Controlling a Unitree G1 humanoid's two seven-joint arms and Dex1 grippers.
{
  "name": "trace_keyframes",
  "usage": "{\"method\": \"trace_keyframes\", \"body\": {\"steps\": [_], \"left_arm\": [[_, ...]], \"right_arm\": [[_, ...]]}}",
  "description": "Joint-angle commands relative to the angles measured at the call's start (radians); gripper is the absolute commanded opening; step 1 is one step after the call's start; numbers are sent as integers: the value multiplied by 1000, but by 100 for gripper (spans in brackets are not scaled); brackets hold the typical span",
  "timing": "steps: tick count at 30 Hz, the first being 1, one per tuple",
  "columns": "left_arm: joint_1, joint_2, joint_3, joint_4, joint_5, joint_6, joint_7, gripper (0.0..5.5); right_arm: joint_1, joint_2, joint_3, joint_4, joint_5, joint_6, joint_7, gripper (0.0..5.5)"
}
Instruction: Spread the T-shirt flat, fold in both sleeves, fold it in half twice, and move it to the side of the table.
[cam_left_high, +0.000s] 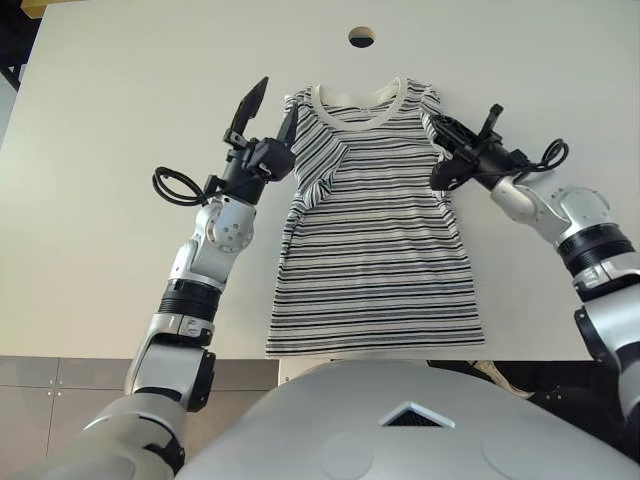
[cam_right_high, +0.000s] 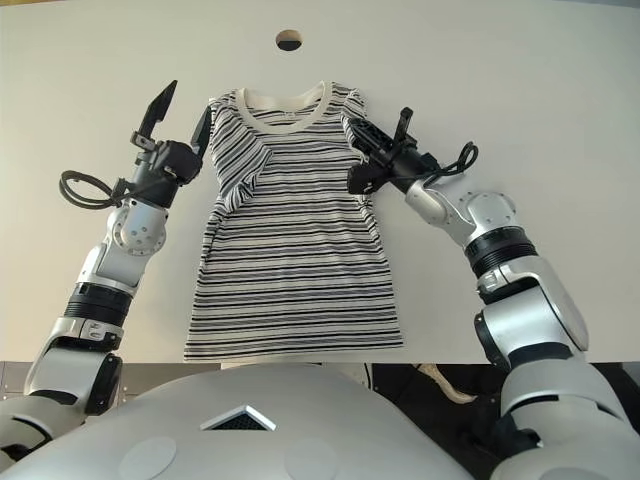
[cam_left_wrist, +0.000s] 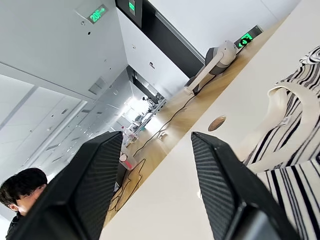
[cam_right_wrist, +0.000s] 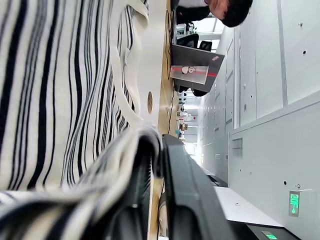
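Observation:
The black-and-white striped T-shirt (cam_left_high: 375, 230) lies flat on the white table (cam_left_high: 120, 250), cream collar at the far end. Its left sleeve (cam_left_high: 318, 180) is folded in over the chest. My left gripper (cam_left_high: 280, 95) hangs open just above the table beside the shirt's left shoulder, with nothing between its fingers (cam_left_wrist: 100, 180). At the shirt's right shoulder, my right gripper (cam_left_high: 462, 135) is shut on the right sleeve; in the right wrist view, bunched striped cloth (cam_right_wrist: 115, 165) lies against its finger.
A round hole (cam_left_high: 361, 37) is cut in the table beyond the collar. Bare tabletop spreads wide to the left and right of the shirt. The shirt's hem reaches close to the table's near edge (cam_left_high: 120, 355).

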Motion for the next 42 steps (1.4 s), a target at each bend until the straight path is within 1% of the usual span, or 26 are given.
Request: {"method": "trace_keyframes", "body": {"steps": [1, 4, 8, 10, 12, 14, 16, 19, 22, 23, 25, 28, 30, 37, 40, 42], "left_arm": [[-21, -7, -6, 23, 8, -6, 8, 257], [-30, -9, -6, 40, 7, -10, 10, 257], [-45, 3, 4, 62, 9, -16, 14, 257], [-38, 44, 29, 49, 9, -15, 10, 257], [-6, 104, 63, 11, -2, -25, -9, 257], [110, 232, 88, -101, -18, -88, -96, 257], [229, 357, 88, -196, -23, -151, -194, 257], [464, 531, 76, -321, -74, -195, -368, 257], [644, 646, 93, -440, -128, -180, -503, 257], [683, 673, 97, -482, -149, -173, -542, 257], [736, 708, 82, -572, -186, -162, -615, 257], [732, 730, 45, -662, -222, -138, -717, 257], [713, 731, 13, -678, -230, -127, -775, 257], [653, 717, -75, -690, -273, -128, -909, 257], [653, 719, -71, -688, -270, -128, -923, 257], [637, 711, -34, -685, -270, -133, -900, 257]], "right_arm": [[-26, 9, 6, 6, -14, 1, 2, 113], [-17, 4, 7, -9, -7, -14, 10, 160], [8, -14, -16, -67, 30, -45, 27, 235], [50, -60, -89, -137, 108, -63, 34, 266], [112, -123, -180, -222, 200, -77, 58, 308], [264, -246, -282, -364, 351, -135, 132, 312], [439, -348, -347, -516, 456, -149, 224, 312], [767, -497, -395, -700, 449, -112, 358, 312], [1017, -596, -480, -861, 436, -69, 478, 312], [1073, -619, -511, -908, 435, -54, 517, 312], [1150, -660, -518, -979, 452, -49, 613, 312], [1142, -689, -522, -1030, 463, -44, 724, 312], [1107, -679, -502, -1046, 462, -43, 777, 312], [1014, -653, -399, -1072, 467, -75, 938, 312], [985, -652, -381, -1083, 486, -75, 977, 312], [967, -646, -381, -1092, 502, -68, 994, 312]]}}
